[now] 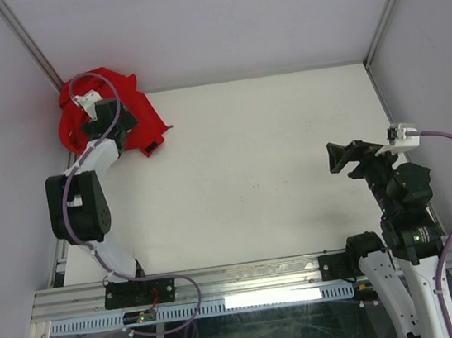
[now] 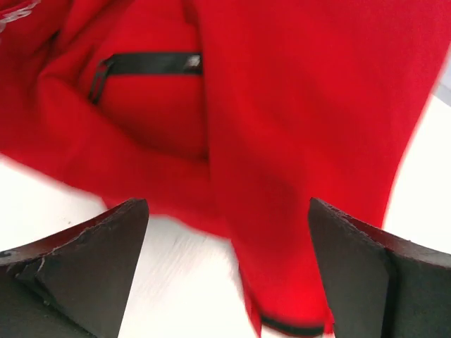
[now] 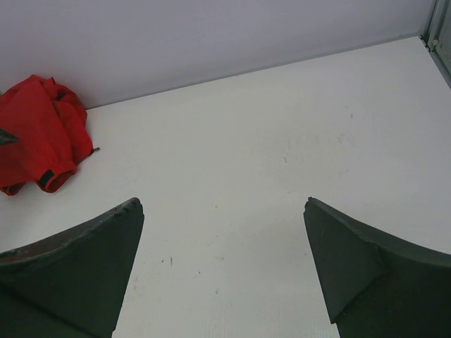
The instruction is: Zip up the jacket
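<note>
The red jacket [image 1: 140, 118] lies bunched in a heap at the table's far left corner. It fills the left wrist view [image 2: 282, 127], where a dark zipper [image 2: 151, 63] and a black-edged hem [image 2: 296, 327] show. It also shows small at the left of the right wrist view [image 3: 39, 134]. My left gripper [image 1: 111, 121] hovers over the heap, jaws wide open [image 2: 229, 225], with a fold of red cloth between them but not pinched. My right gripper [image 1: 345, 157] is open and empty [image 3: 224, 211] above bare table at the right.
The white table [image 1: 266, 155] is walled by pale panels at the back and sides. A metal rail [image 1: 249, 278] runs along the near edge by the arm bases. A black cuff tab [image 1: 152, 148] sticks out at the heap's right.
</note>
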